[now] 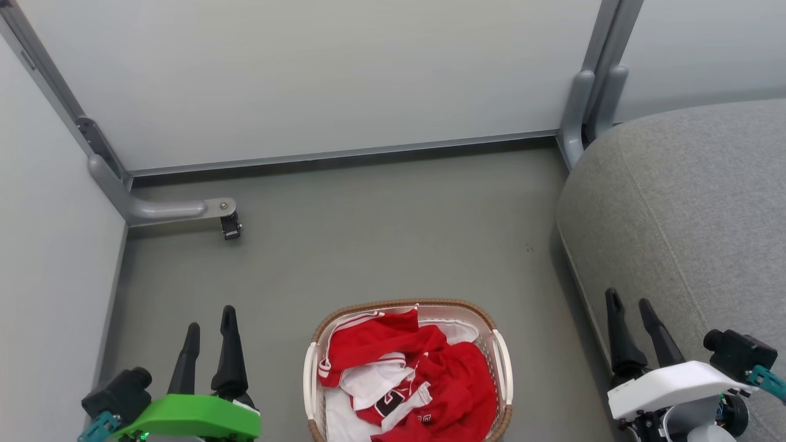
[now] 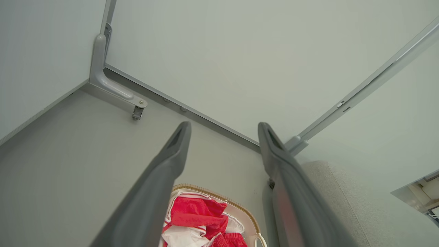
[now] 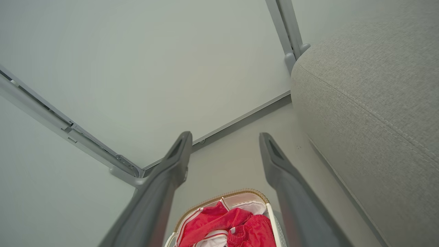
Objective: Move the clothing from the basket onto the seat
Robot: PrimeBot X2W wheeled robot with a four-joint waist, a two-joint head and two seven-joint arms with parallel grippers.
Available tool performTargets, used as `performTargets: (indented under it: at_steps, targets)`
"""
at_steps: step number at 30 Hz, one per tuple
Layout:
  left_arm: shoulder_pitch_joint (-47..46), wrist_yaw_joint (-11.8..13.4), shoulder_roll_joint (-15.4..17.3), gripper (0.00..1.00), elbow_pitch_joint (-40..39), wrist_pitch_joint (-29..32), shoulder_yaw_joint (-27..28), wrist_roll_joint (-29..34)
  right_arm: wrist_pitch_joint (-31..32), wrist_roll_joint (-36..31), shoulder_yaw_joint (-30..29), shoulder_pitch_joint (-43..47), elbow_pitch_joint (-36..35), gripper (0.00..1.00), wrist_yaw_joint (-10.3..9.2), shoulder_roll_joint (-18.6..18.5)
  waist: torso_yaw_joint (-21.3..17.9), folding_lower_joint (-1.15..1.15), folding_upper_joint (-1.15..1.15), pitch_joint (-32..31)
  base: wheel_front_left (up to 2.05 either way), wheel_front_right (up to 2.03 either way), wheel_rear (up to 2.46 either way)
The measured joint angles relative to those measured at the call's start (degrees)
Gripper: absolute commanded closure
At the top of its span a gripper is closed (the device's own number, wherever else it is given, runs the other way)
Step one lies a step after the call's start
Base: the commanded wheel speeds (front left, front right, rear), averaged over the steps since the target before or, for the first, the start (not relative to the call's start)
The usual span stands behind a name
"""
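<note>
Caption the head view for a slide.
Red jerseys heaped in the basket; left gripper and right gripper open on either side; grey seat alongside.

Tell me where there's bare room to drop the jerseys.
The seat is bare from the wall post to the right claw. Floor is free between the basket and the back wall. Crowded: the basket itself, heaped with jerseys.

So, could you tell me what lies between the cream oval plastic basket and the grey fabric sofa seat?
Only a strip of bare grey floor, as the head view shows.

Head looks down, all share basket point(image 1: 399, 302)
</note>
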Motion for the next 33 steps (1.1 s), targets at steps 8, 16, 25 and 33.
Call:
performTargets:
  at_steps: [8, 16, 25, 33]
  targets:
    - [0.57, 0.45, 0.02, 0.0, 1.38, -1.15, -0.91, 4.46, -1.2, -5.81, 0.87, 0.24, 0.58, 0.0, 0.0, -0.05, 0.09, 0.0, 0.0, -0.12, 0.0, 0.0, 0.0]
    - [1.17, 0.68, 0.04, 0.0, 1.58, -2.19, -1.63, 7.87, -2.2, -10.27, 1.67, 0.41, 1.12, 0.0, 0.0, -0.11, 0.13, 0.0, 0.0, -0.15, 0.0, 0.0, 0.0]
    - [1.6, 0.75, 0.1, 0.0, 1.83, -3.34, -2.67, 11.12, -3.32, -14.93, 2.36, 0.44, 1.31, 0.0, 0.0, -0.18, 0.15, 0.0, 0.0, -0.07, 0.0, 0.0, 0.0]
    - [1.68, 0.77, 0.13, 0.0, 2.69, -4.11, -3.52, 13.58, -4.24, -18.39, 2.97, 0.57, 1.38, 0.0, 0.0, -0.21, 0.24, 0.0, 0.0, 0.0, 0.0, 0.0, 0.0]
